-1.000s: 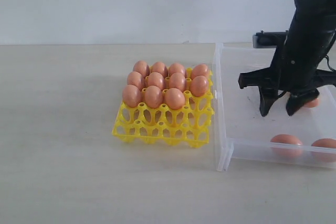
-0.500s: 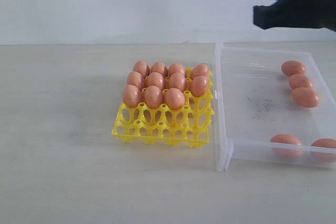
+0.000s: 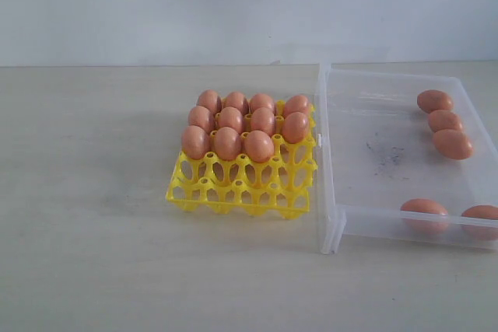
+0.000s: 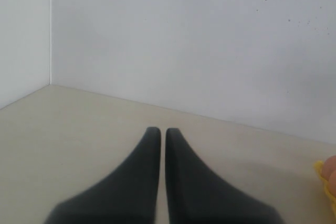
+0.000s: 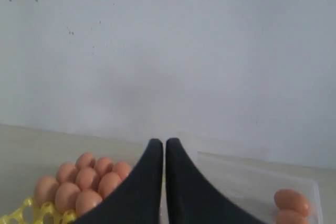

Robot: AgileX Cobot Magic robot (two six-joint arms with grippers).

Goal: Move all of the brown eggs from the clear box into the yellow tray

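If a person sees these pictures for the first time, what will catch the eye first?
The bright yellow tray in the middle of the table stands out first, with eleven brown eggs packed into its far rows and its near cups empty. Right of it lies the clear box, which holds five more: three in a line along its far right side and two at its near edge.

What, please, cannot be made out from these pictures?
Exterior view: the frame edge cuts off one brown egg and the right end of the clear box, so anything lying beyond it is unseen.
Left wrist view: the yellow tray is a mere sliver at the edge.
Right wrist view: the shut right gripper hides part of tray and box.
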